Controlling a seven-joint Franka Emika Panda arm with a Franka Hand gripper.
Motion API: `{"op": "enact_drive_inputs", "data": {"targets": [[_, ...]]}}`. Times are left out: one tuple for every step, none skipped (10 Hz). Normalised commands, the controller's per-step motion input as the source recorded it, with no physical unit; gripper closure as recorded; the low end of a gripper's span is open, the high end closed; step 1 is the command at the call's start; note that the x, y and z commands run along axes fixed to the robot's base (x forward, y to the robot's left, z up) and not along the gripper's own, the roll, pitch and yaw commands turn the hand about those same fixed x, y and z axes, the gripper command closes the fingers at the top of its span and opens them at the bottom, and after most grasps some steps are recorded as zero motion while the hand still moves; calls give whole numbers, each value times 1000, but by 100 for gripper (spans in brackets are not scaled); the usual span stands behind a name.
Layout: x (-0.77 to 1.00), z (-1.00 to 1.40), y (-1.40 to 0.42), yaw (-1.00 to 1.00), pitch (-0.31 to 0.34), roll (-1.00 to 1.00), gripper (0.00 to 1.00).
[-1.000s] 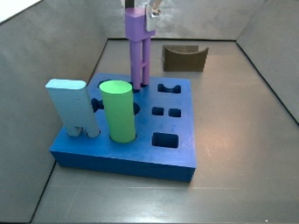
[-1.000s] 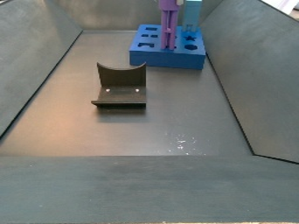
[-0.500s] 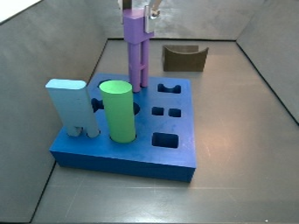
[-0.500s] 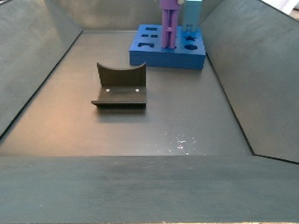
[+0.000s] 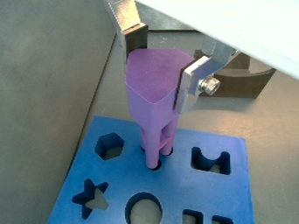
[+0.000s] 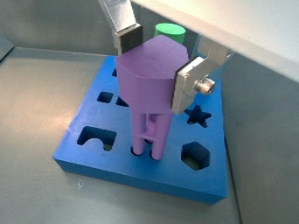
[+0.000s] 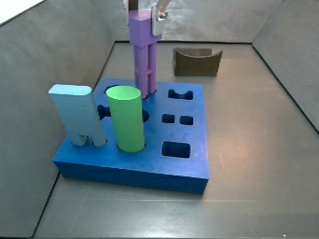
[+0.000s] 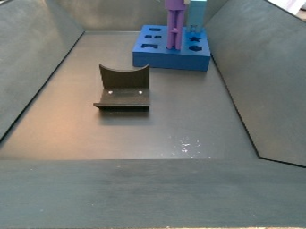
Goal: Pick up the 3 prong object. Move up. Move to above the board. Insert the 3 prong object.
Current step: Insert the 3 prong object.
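My gripper (image 7: 145,11) is shut on the wide head of the 3 prong object (image 7: 145,56), a tall slim purple peg held upright. Both wrist views show the silver fingers (image 5: 195,77) (image 6: 188,80) pressing the head's two sides, with the gripper (image 5: 162,61) (image 6: 156,63) centred over it. The peg stands over the far part of the board (image 7: 137,161), a flat blue block with shaped holes. Its thin prongs (image 5: 155,156) (image 6: 145,145) reach down to a hole in the board (image 5: 176,188) (image 6: 112,154). How deep they sit is hidden. The peg (image 8: 174,27) also rises from the board (image 8: 171,59).
A thick green cylinder (image 7: 123,118) (image 6: 172,29) and a pale blue block (image 7: 73,114) stand upright in the board's near-left part. A dark olive U-shaped piece (image 7: 196,62) (image 8: 122,88) lies on the grey floor. Grey walls enclose the floor.
The gripper and the peg have shifted very slightly sideways over the board. The grip has stayed shut and the prongs remain at the same hole.
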Motion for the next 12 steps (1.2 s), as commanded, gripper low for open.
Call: {"op": "enact_drive_inputs", "data": {"targets": [[0, -954, 0, 171, -36, 203, 100], [0, -1000, -46, 100, -16, 74, 100], [114, -1000, 0, 171, -7, 17, 100], [237, -1000, 0, 29, 0, 0, 100], [277, -1000, 0, 0, 0, 0, 100], [334, -1000, 0, 174, 0, 0, 100], [314, -1000, 0, 34, 0, 0, 100], [323, -1000, 0, 31, 0, 0, 100], [571, -580, -14, -246, 166, 0, 100], [0, 0, 0, 0, -4, 0, 100], [37, 0, 0, 0, 36, 0, 100], [0, 0, 0, 0, 0, 0, 100]]}}
